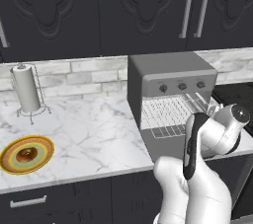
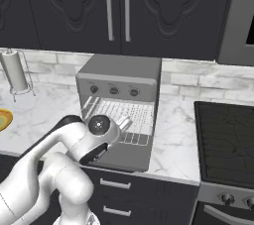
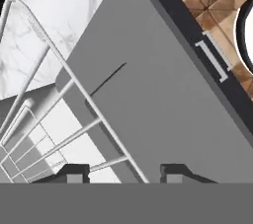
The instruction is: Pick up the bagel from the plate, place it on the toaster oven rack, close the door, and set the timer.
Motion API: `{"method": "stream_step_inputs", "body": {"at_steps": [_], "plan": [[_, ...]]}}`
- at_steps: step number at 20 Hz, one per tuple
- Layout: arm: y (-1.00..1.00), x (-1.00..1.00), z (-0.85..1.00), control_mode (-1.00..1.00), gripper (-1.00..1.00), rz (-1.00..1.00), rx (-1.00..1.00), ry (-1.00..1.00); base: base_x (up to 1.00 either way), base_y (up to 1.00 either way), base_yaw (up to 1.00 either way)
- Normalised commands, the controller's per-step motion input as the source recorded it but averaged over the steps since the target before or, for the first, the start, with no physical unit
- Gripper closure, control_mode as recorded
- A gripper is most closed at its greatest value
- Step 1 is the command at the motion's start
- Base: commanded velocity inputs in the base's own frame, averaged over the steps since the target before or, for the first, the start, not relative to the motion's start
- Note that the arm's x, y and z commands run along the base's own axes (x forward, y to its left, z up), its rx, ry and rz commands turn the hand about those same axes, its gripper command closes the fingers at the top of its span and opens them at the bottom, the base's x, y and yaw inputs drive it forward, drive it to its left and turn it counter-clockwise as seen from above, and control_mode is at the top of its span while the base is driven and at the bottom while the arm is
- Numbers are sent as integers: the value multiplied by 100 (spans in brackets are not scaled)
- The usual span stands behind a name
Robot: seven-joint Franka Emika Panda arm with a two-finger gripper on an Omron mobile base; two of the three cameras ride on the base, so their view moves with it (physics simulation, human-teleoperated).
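rack [image 1: 168, 114]: thin metal wire | door [image 3: 163, 114]: matt grey | counter [image 1: 94, 134]: polished marble

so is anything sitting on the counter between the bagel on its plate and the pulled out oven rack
Nothing visible does. The small brown bagel lies on the yellow-rimmed round plate, far left; bare white marble counter runs to the light grey wire rack of the grey toaster oven, whose door hangs open.

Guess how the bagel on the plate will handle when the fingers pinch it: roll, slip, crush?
The bagel lies flat on the plate, so it probably won't roll unless lifted on edge. It looks small next to the plate, so likely light. Being a bread ring, it may squash under a hard pinch; its texture is too small to judge slip.
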Motion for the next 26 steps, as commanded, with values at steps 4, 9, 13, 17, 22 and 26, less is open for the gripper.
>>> {"method": "stream_step_inputs", "body": {"at_steps": [4,9,13,17,22,26], "plan": [[2,-39,100,-100,-100,0,9,-2,0,0,0],[6,-59,100,-100,-100,3,4,7,0,0,0],[25,-69,100,-100,-100,13,0,28,0,0,0],[77,-21,88,-100,-100,37,-8,34,0,0,0],[85,-23,14,-100,-100,73,-23,17,0,0,0],[59,-22,-12,-100,-100,88,-17,4,0,0,0]]}}
